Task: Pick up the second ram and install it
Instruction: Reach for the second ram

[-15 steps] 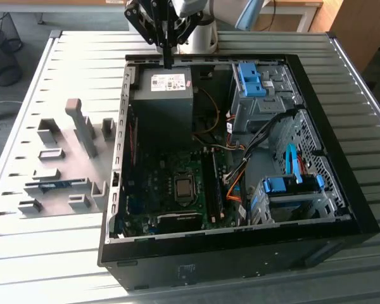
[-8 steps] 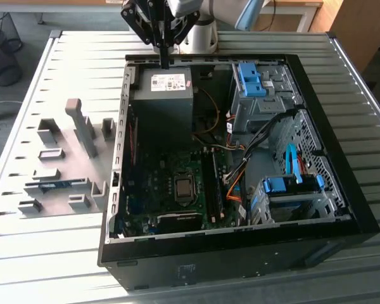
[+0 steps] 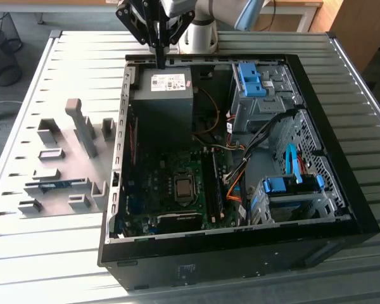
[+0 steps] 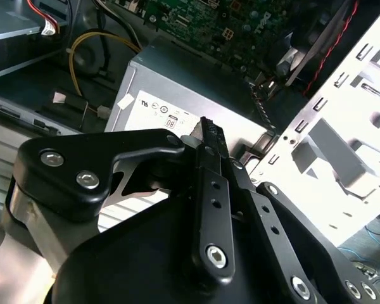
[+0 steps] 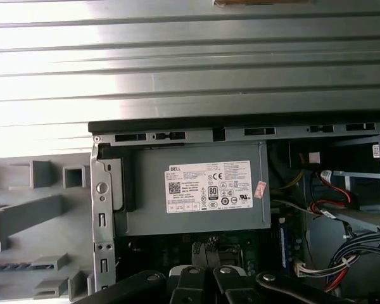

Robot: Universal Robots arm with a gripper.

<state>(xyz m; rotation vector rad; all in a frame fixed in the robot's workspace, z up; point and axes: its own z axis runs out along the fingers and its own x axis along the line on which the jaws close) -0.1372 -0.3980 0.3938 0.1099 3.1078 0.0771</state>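
Jaws of the gripper [image 3: 159, 58] stand closed, fingertip against fingertip, with nothing between them; the second wrist view shows the two fingers meeting in a single narrow tip. Directly below the jaws lies the grey power supply [image 3: 163, 95], at the far edge of the open computer case [image 3: 240, 266], and the tips hang just above its labelled face without touching it.

Step in hand, as judged from the layout: the approach to the pick. Nothing is grasped, and the second ram [image 3: 56, 185] rests well apart from the jaws, outside the case, off to the exterior view's left of them and nearer the camera. It sits among the grey fixture blocks [image 3: 82, 126] on the slatted table [image 3: 82, 57]. The motherboard [image 3: 158, 190], where the part belongs, lies inside the case, beyond the power supply from the jaws on the camera's side.

The pick appears to call for the jaws to part, align with the strip's long axis and close on its thin faces, since the holder leaves little of it exposed.

The second ram appears as a thin, long blue-green strip lying lengthwise in a low grey holder, level with the table. Its chips and label are too small to make out.
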